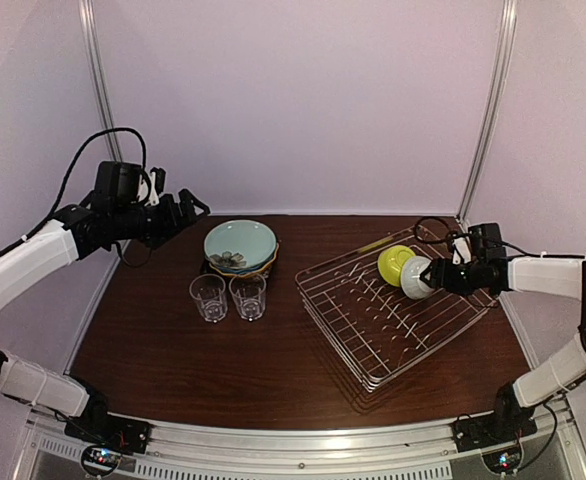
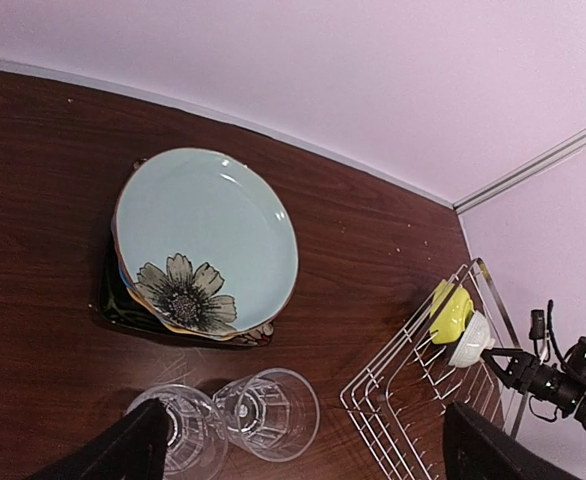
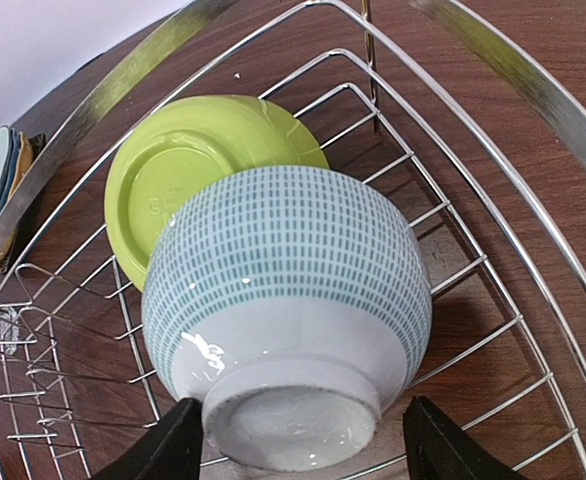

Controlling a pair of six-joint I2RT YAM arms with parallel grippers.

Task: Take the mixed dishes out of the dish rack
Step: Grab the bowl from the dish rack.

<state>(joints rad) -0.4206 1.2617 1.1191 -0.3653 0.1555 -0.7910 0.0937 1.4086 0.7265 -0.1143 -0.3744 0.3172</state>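
Observation:
The dish rack (image 1: 413, 332) lies on the right of the table and holds two bowls at its far corner. A yellow-green bowl (image 3: 183, 160) leans on its side, and the white bowl (image 3: 283, 280) with teal dashes rests against it. My right gripper (image 3: 298, 440) is open, one finger on each side of the white bowl's foot, with a gap on the right side. Held high at the left, my left gripper (image 1: 188, 212) is wide open with nothing in it. Below it are a stack of plates (image 2: 208, 240), topped by a pale teal flowered one, and two clear glasses (image 2: 268, 412).
The plate stack (image 1: 240, 245) sits at the table's back centre, with the glasses (image 1: 208, 297) just in front of it. Upright prongs fill the rack's base (image 3: 43, 400). Pale walls and metal posts (image 1: 485, 120) close in the back.

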